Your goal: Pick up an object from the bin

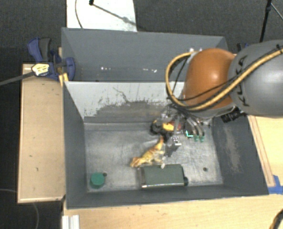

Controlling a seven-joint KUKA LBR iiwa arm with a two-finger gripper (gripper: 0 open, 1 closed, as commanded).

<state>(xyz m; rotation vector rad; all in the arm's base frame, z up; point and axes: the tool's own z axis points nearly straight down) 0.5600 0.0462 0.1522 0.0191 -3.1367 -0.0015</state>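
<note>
Claw sits low inside the grey bin, near the middle of the floor and a little toward the right. It is at the end of the arm, which comes in from the right. An orange cover rounds off the wrist above it, and yellow and black cables loop around that cover. The metal parts under the wrist crowd together from this angle, so I cannot tell whether the claw is open or closed.

A yellow toy figure, long and thin, lies on the bin floor, slanting from lower left to upper right. Its upper end reaches right up to the claw, though contact between the 2 cannot be made out. A small yellow and black bit shows just above, beside the wrist parts; whether it is a loose thing or part of the robot is unclear. Just below the toy, a dark rectangular block lies flat near the front wall. 1 small green round piece lies well apart, in the front left corner.
</note>
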